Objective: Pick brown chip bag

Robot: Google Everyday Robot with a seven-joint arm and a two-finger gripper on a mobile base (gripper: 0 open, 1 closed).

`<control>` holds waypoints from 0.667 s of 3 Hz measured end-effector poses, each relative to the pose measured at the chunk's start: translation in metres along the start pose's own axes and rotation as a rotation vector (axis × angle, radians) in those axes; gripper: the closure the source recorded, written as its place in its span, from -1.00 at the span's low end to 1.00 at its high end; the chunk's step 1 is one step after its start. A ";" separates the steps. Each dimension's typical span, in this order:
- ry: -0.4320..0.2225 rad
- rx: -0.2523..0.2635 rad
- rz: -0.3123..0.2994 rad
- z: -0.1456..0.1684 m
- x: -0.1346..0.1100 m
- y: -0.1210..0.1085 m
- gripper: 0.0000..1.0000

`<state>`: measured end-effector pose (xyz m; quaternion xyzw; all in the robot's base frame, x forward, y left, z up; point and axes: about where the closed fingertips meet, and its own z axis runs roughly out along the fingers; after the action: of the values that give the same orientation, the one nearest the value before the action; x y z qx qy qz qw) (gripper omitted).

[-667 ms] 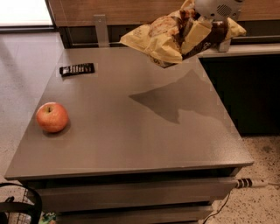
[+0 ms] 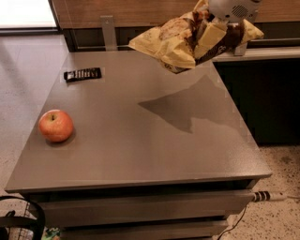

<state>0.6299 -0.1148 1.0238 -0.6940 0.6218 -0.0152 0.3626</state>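
Note:
The brown chip bag is a crinkled pale yellow foil bag with dark brown patches and a tan cookie picture. It hangs in the air above the far right part of the grey table, casting a shadow on the top. My gripper comes down from the top right edge of the view and is shut on the bag's right end, with one pale finger lying across the foil. The white wrist shows above it.
A red apple sits near the table's left edge. A small flat black bar-shaped packet lies at the far left. A wooden wall and a dark ledge run behind the table. A cable lies on the floor at right.
The bag and gripper have stayed at about the same place above the table's far right; the bag hangs at the same height and in much the same shape. Apple and black packet have not moved.

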 end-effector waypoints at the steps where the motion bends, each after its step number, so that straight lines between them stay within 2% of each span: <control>1: -0.002 -0.003 -0.001 0.002 -0.001 0.000 0.42; 2: -0.003 -0.007 -0.003 0.004 -0.002 0.001 -0.04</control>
<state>0.6309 -0.1109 1.0209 -0.6960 0.6204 -0.0126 0.3612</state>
